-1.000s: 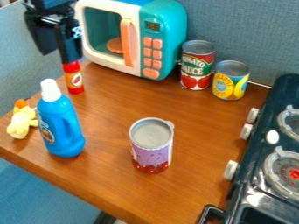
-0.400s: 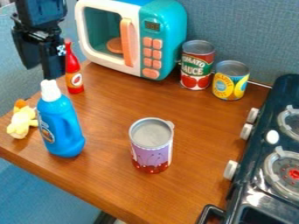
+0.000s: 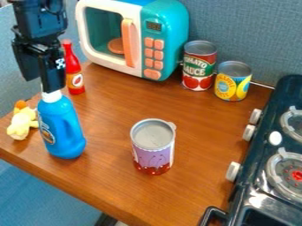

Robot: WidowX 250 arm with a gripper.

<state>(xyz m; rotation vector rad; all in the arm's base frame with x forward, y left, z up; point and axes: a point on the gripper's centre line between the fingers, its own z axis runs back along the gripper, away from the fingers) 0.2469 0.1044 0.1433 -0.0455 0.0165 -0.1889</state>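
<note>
Fingers apart, my claw [image 3: 40,85] hangs at the white cap [image 3: 52,96] of the blue detergent bottle [image 3: 63,132], which stands upright on the bench [image 3: 112,132] between a yellow plush toy [image 3: 22,123] and a purple can [image 3: 153,154].

Bottle [image 3: 66,137]: glossy blue body, white cap [image 3: 51,96] on and partly hidden, molded grip on its right side, label [image 3: 46,130] with orange and dark print wrapping toward the left. Standing upright on the wood-look table [image 3: 112,176], near the front edge and toward the left end, base flat on the surface. Fill level can't be told.
</note>
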